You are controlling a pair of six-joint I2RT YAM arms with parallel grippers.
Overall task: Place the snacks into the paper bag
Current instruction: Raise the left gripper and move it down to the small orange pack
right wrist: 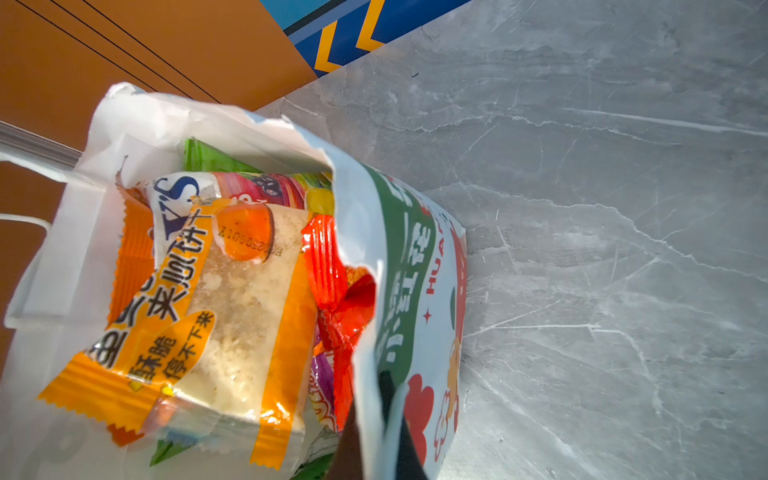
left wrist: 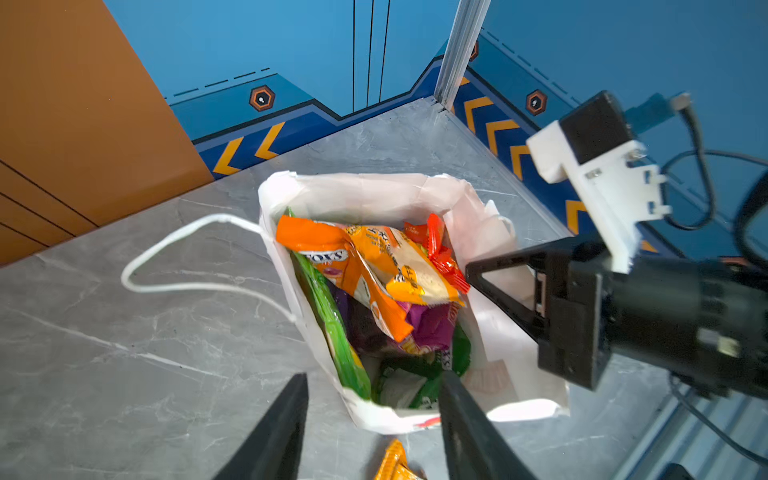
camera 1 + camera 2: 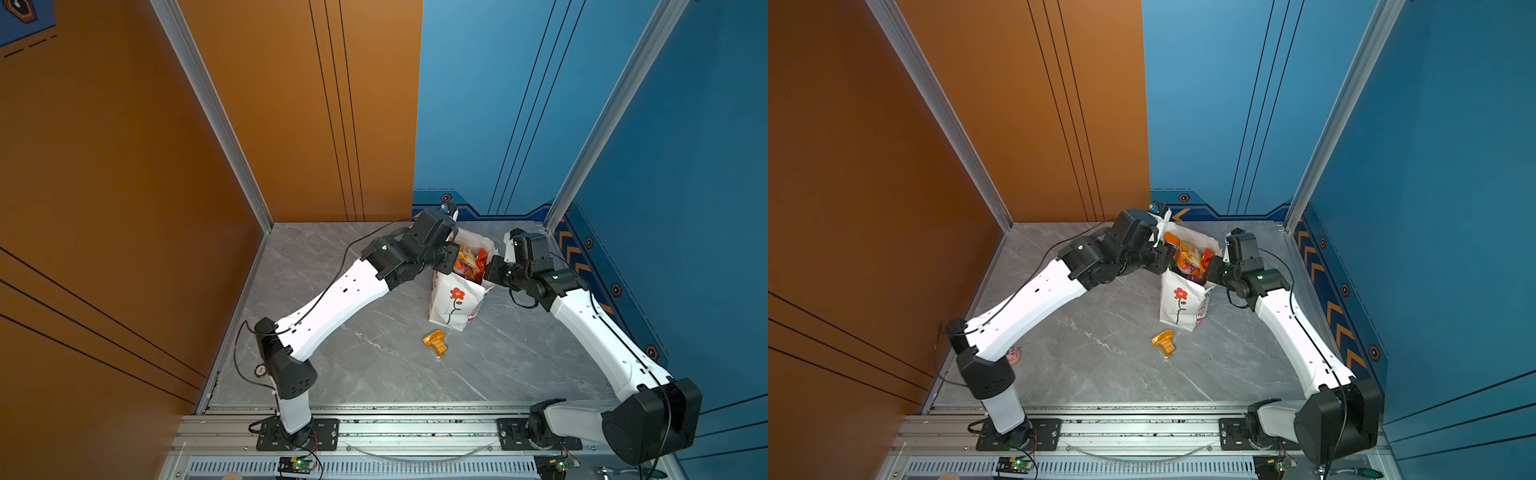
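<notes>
**Bag nearly full, one packet left outside**

The paper bag [image 3: 455, 303] stood upright on the tabletop [image 3: 374, 374], directly beneath the left end effector [image 2: 374, 376]. That end effector's jaws stood apart over the mouth with nothing between them. The right end effector [image 1: 382, 415] was clenched on the bag's rim, one finger inside the wall and one outside.

Most of the snacks appeared to be in. Below the left end effector lay the FOX'S packet [image 2: 332, 253], with an orange-yellow biscuit packet [image 1: 232, 311] on top. A red-orange packet [image 2: 440, 253] sat close to the right end effector's fingertips, a green packet [image 2: 332, 332] ran along the wall, and a purple packet [image 2: 428, 324] lay deeper down.

The job looked nearly done. One small orange packet [image 3: 435, 343] lay on the tabletop outside the bag, nearer the arm bases than either end effector.

A cord handle [image 2: 174, 257] draped out over the tabletop beside the left end effector and could snag a reach. A small pink toy [image 3: 1013, 355] sat near the front by that arm's elbow and was no part of the job. The pile left little room, and the right end effector crowded one side of the mouth.
</notes>
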